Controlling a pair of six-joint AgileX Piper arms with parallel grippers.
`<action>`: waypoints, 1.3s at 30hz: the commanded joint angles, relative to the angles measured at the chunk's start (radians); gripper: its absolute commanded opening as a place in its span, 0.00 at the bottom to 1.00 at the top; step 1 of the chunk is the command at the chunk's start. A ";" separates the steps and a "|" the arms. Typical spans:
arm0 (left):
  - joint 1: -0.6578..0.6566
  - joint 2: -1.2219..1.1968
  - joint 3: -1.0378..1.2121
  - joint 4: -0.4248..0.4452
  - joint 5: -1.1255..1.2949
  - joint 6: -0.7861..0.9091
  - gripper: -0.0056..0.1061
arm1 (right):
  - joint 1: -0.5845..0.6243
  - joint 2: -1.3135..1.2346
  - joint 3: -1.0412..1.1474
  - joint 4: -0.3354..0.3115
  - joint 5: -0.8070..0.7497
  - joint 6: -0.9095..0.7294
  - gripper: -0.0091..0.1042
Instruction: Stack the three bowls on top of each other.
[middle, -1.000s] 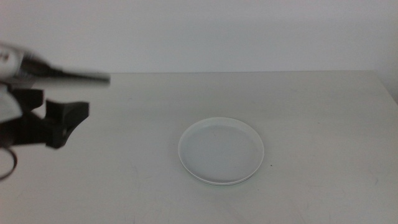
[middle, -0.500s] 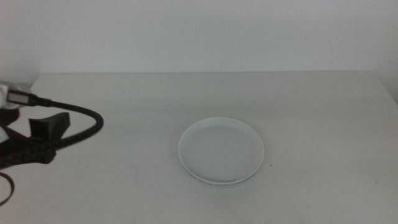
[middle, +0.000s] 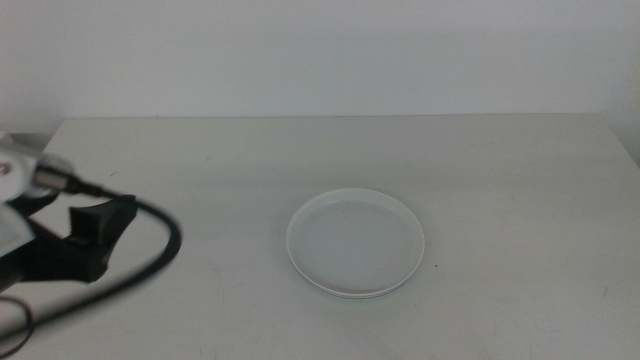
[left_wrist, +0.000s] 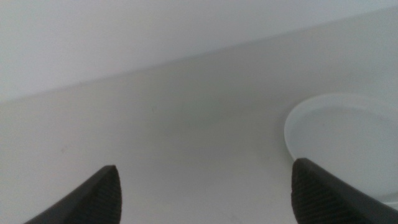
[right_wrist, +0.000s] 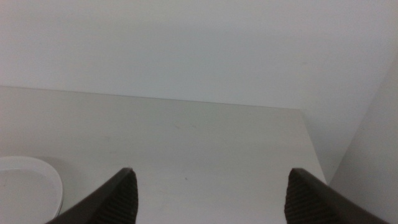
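Observation:
The bowls sit nested in one stack (middle: 355, 243) at the middle of the table. The top dish looks pale white, and a thin greenish rim shows under its near edge; I cannot tell the separate dishes apart. My left gripper (middle: 100, 232) hangs at the table's left side, well apart from the stack. Its wrist view shows the left gripper (left_wrist: 205, 183) open and empty, with the stack (left_wrist: 348, 137) off to one side. The right gripper (right_wrist: 211, 183) is also open and empty, outside the middle view, with the stack's rim (right_wrist: 28, 183) at the picture's edge.
A black cable (middle: 160, 250) loops out from the left arm over the table's front left. The white table (middle: 500, 160) meets a plain wall at the back, and its right edge (middle: 622, 140) shows at the far right.
The left arm has drawn back toward the left and lower edge, and its cable has swung down and outward. The stack has not moved.

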 joint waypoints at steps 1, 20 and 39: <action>-0.004 -0.075 -0.013 -0.026 -0.043 -0.004 0.99 | -0.006 0.000 -0.024 0.001 -0.082 -0.013 0.61; -0.003 -0.687 0.397 -0.017 -0.050 -0.004 0.99 | -0.006 -0.608 0.392 0.001 -0.092 -0.013 0.61; -0.003 -0.756 0.439 -0.017 -0.082 -0.004 0.99 | -0.006 -0.688 0.536 0.000 -0.060 -0.013 0.61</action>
